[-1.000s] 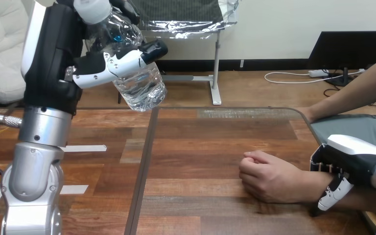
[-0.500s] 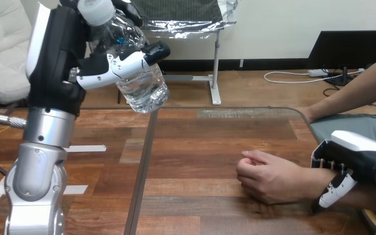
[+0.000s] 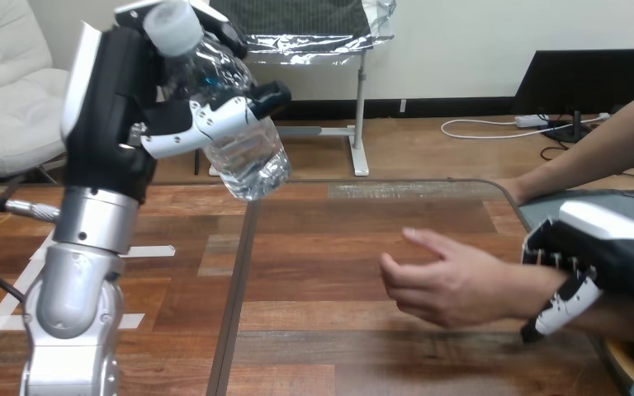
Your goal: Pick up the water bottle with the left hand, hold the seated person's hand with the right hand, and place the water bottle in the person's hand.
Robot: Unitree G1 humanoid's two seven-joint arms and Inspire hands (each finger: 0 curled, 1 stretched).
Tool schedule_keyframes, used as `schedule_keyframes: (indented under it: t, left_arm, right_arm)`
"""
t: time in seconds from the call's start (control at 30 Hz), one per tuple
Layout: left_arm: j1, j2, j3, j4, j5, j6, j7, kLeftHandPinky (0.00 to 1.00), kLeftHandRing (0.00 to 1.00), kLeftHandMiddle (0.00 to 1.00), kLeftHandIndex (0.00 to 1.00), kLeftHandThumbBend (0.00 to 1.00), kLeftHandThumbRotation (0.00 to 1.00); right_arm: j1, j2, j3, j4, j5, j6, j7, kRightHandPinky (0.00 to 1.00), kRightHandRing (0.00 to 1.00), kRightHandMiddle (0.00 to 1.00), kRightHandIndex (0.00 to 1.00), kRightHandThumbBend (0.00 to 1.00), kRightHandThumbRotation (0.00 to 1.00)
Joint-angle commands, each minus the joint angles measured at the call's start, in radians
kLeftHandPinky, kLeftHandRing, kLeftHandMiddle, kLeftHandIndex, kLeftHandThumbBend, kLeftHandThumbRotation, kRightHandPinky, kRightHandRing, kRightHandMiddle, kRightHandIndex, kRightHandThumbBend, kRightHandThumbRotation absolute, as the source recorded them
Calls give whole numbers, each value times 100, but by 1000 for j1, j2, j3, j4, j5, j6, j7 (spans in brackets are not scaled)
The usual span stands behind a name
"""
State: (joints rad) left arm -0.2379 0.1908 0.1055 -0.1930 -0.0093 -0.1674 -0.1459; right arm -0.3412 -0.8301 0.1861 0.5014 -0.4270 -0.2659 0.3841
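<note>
The left hand (image 3: 144, 124) is raised at the upper left of the head view, above the far left part of the wooden table (image 3: 338, 247), its fingers and thumb wrapped round the water bottle (image 3: 243, 148). The bottle is clear of the tabletop and tilted, with its cap up and to the left and its base down and to the right, level with the table's far edge. At the right side, the right hand (image 3: 603, 243) closes on the person's wrist (image 3: 545, 285), fingers over the top and thumb on the near side. The person's hand (image 3: 454, 285) reaches left from it with loosely parted fingers. A wide stretch of bare tabletop lies between the bottle and this hand, crossed by a dark seam (image 3: 239, 280). Two white tape strips (image 3: 153, 250) lie near the left arm (image 3: 82, 272).
</note>
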Motion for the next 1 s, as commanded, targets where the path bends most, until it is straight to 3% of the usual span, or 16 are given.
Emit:
schedule_keyframes:
  t: [0.0, 0.53, 0.97]
  left_arm:
    - [-71, -4, -7, 0, -6, -2, 11, 21, 27, 32, 35, 58, 0]
    - [-74, -2, -9, 4, -16, 13, 7, 21, 27, 32, 35, 57, 0]
    - [-84, -7, -17, 26, -16, 11, 1, 22, 27, 32, 35, 59, 0]
  right_arm:
    - [-50, -29, -56, -46, 26, 18, 3, 22, 27, 35, 38, 94, 4]
    - [-72, -33, -80, -88, 28, 67, 50, 21, 26, 34, 38, 92, 5]
    - [-101, -21, -74, -74, 21, 48, 35, 23, 28, 35, 38, 95, 5]
